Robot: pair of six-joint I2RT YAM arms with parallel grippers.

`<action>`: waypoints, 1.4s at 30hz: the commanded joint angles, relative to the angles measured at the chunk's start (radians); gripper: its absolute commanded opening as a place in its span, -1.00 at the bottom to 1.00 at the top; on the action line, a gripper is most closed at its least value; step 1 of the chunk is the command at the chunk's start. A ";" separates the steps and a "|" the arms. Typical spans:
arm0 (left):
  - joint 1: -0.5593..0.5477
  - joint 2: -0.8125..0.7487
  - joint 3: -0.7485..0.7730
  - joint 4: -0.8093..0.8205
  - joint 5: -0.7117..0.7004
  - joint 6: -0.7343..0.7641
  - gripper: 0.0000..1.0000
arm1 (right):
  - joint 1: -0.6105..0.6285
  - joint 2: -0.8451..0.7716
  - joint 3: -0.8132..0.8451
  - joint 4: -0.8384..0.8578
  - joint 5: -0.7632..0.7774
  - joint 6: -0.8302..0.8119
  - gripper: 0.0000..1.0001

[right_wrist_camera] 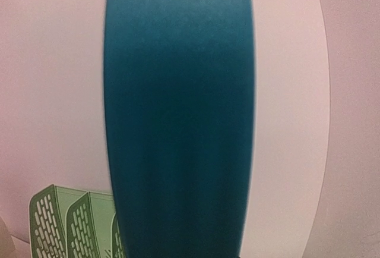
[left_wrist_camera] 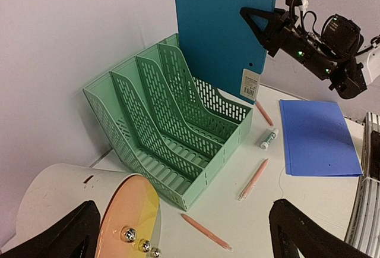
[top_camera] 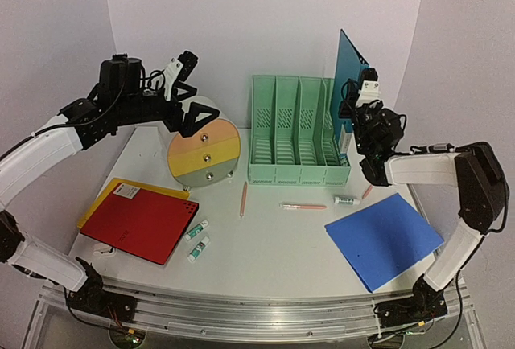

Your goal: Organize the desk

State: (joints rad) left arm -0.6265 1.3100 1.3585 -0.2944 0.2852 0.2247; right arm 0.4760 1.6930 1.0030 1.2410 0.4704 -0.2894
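– So, where is the desk [top_camera: 273, 240] relative to the two sets of fingers?

– Below both of them. The white top spreads from the near rail to the far wall, and neither gripper touches it.

– And the left gripper [top_camera: 195, 88]?

– Its fingers are spread wide with nothing between them. It hangs over the far-left part of the desk, above the round drawer unit [top_camera: 201, 144]. I cannot tell whether a finger touches the drum.

– The right gripper [top_camera: 352, 100]?

– Narrowed onto a teal folder [top_camera: 348, 63], pinching it by its edge and holding it upright. It is raised above the far-right part of the desk, over the right end of the green file rack [top_camera: 298, 136]. The folder's lower edge is down at the rightmost slot, but whether it is inside is not clear.

– What lies on the desk itself?

– At the near left, a red folder [top_camera: 138, 227] rests on a yellow one [top_camera: 113, 196], with two small white tubes [top_camera: 196, 231] just to their right. Three pink pens [top_camera: 243, 199] and another tube [top_camera: 347, 200] lie in front of the rack. A blue folder [top_camera: 385, 239] lies flat at the near right, well below the right fingers.
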 commanded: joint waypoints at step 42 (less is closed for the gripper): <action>0.059 -0.048 -0.069 -0.575 0.248 0.602 0.95 | 0.120 -0.052 0.008 -0.042 0.180 0.165 0.66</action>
State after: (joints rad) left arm -0.5705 1.3167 1.3148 -0.5358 0.5014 0.5364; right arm 0.5100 1.7873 0.9434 1.2704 0.5536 -0.1704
